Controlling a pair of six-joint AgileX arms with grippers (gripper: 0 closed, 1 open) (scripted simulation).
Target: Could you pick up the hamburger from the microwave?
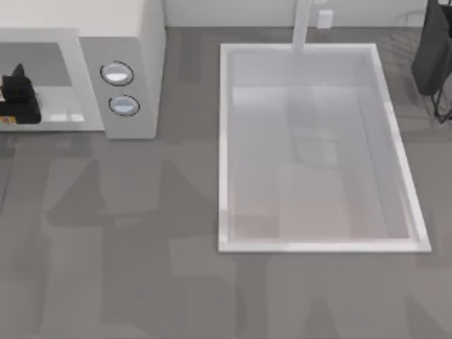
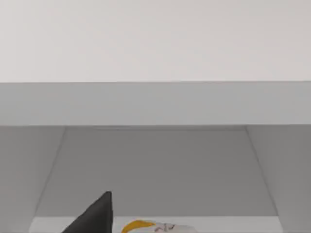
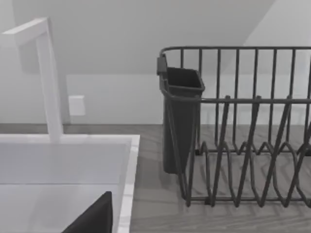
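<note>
The off-white microwave (image 1: 134, 42) stands at the table's back left, its grey cavity open toward the front. My left gripper (image 1: 18, 93) is inside that cavity, open. A thin orange strip of the hamburger (image 1: 7, 121) peeks out just in front of it. In the left wrist view, one dark finger (image 2: 95, 217) sits beside the yellow-orange and white hamburger (image 2: 150, 226) on the cavity floor; most of the hamburger is cut off. My right gripper (image 1: 432, 53) hangs parked toward the front right, out of the top view, open, with one finger (image 3: 95, 216) visible over the sink's edge.
A large white sink basin (image 1: 224, 141) with a faucet (image 1: 304, 25) fills the table's middle right. A dark wire dish rack (image 3: 243, 145) with a cutlery holder (image 3: 180, 121) stands to the sink's right. Two knobs (image 1: 117, 73) sit on the microwave panel.
</note>
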